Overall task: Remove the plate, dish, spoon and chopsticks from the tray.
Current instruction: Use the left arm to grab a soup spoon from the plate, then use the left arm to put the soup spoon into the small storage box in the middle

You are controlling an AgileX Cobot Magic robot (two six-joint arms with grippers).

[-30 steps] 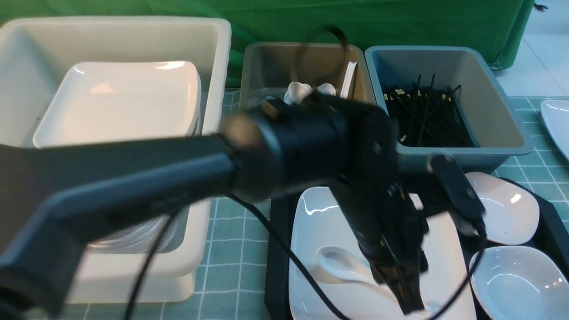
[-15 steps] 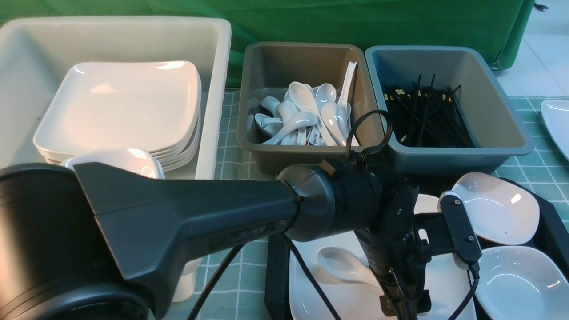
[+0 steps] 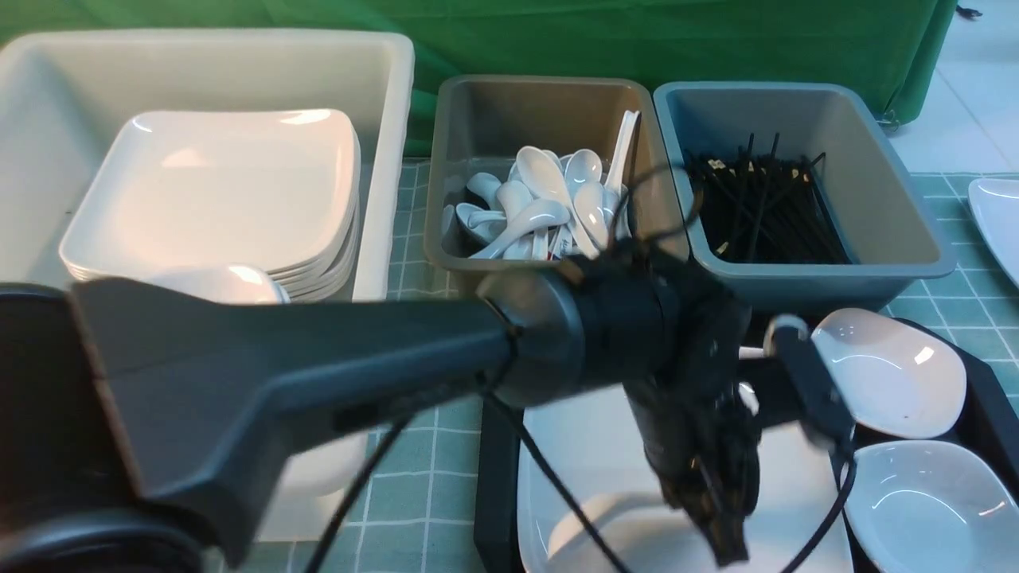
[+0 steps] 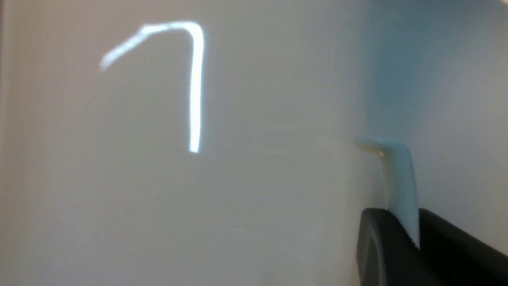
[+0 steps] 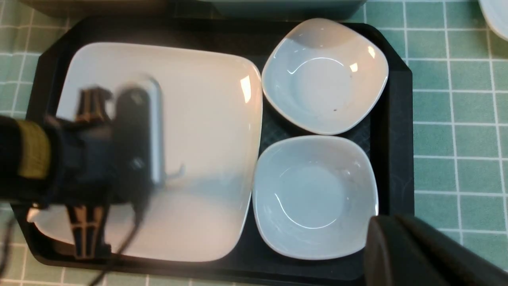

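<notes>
My left gripper point(image 4: 410, 234) is shut on the white spoon's point(image 4: 399, 174) handle, low over the large white plate point(image 3: 589, 434) on the black tray point(image 3: 495, 477). In the front view the spoon's bowl point(image 3: 589, 517) shows blurred near the plate's front edge, beside the left gripper point(image 3: 724, 541). Two small white dishes point(image 5: 325, 75) point(image 5: 313, 194) sit side by side on the tray's right half. My right gripper point(image 5: 393, 230) hangs shut and empty above the tray's point(image 5: 393, 119) near right corner. Black chopsticks point(image 3: 756, 207) lie in the blue-grey bin.
A big cream bin point(image 3: 382, 103) at the left holds stacked white plates. A brown bin point(image 3: 454, 159) behind the tray holds several white spoons, next to the blue-grey bin point(image 3: 892, 199). Another white dish edge point(image 3: 999, 223) shows at the far right on the green checked cloth.
The left gripper came down onto the plate and shut on the spoon's handle. The spoon has shifted toward the plate's front edge, and the arm is blurred with motion.
</notes>
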